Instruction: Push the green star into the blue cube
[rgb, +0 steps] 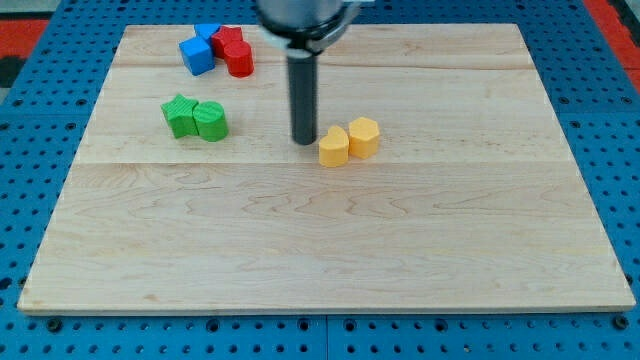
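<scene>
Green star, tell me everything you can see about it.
The green star is a small, chunky, matte block with stubby points, lying flat on the wooden board at the view's upper left. A green cylinder touches its right side. The blue cube sits apart, above it. My tip is well to its right, not touching.

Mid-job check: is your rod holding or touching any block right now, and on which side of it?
Nothing is held. My tip rests on the board just left of the yellow blocks, apart from the green star and the blue cube.
</scene>
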